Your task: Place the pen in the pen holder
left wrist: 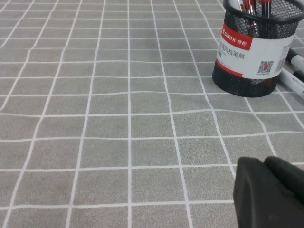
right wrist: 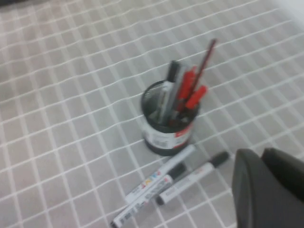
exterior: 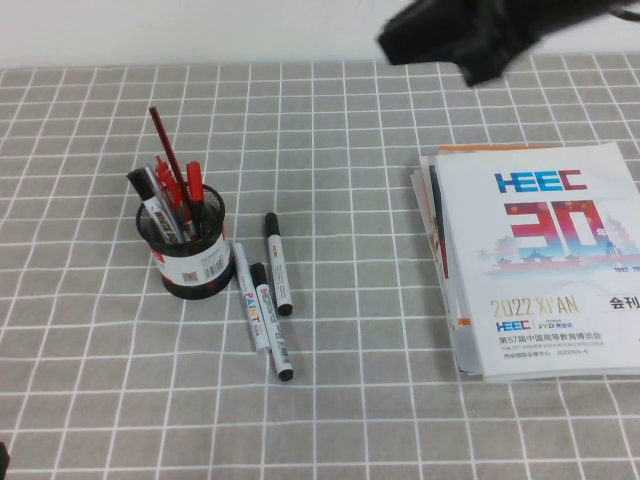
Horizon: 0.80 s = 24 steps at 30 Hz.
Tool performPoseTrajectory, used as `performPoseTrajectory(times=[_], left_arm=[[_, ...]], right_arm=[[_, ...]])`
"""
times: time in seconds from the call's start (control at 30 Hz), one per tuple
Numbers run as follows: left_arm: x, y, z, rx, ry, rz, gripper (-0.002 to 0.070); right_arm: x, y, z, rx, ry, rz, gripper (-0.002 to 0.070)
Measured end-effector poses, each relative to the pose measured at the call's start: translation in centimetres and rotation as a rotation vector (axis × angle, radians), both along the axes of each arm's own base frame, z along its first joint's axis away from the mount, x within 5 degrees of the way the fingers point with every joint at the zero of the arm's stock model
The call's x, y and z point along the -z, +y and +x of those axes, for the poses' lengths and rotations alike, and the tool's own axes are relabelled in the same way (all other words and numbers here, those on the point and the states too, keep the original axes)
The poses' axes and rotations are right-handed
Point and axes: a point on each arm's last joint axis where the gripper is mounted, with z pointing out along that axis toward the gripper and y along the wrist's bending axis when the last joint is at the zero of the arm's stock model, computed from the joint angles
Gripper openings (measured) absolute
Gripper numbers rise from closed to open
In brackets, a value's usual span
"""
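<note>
The pen holder (exterior: 185, 250) is a black mesh cup with a red-banded white label, left of centre; it holds several red pens and a black-capped white marker. It also shows in the left wrist view (left wrist: 254, 52) and the right wrist view (right wrist: 166, 130). On the cloth beside it lies the pen (exterior: 278, 265) (right wrist: 190, 178), white with a black cap. A second similar marker (exterior: 273, 330) and a "PAINT" marker (exterior: 250, 300) lie between them. My right gripper (exterior: 478, 62) (right wrist: 261, 156) hangs high over the far side, shut and empty. My left gripper (left wrist: 263, 164) is shut, low over bare cloth.
A stack of white booklets (exterior: 540, 260) lies on the right of the grey checked tablecloth (exterior: 350, 150). The cloth runs to a white wall at the back.
</note>
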Motion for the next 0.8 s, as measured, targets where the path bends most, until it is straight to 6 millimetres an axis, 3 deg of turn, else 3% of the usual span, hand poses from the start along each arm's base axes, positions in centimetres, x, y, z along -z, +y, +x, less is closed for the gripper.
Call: performPoseTrajectory(times=[0.13,0.33,0.47,0.63,0.8], left_arm=[[0.0,0.0,0.0,0.0,0.0,0.0,-0.0003],[0.0,0.0,0.0,0.0,0.0,0.0,-0.0003],[0.0,0.0,0.0,0.0,0.0,0.0,-0.0003],[0.0,0.0,0.0,0.0,0.0,0.0,-0.0003],[0.0,0.0,0.0,0.0,0.0,0.0,-0.0003]], right_arm=[[0.3,-2.5,-4.6,0.131,-0.082,0.067,-0.0009],[0.4,-7.1,-13.3,0.307,-0.267,0.244,-0.0009],[2.3,-9.2,-17.2,0.372,-0.337,0.301,-0.001],[4.1,-10.8,-20.5,0.403,-0.399,0.337,-0.001],[7.2,-11.5,-21.1,0.463,-0.385,0.336,-0.0012]])
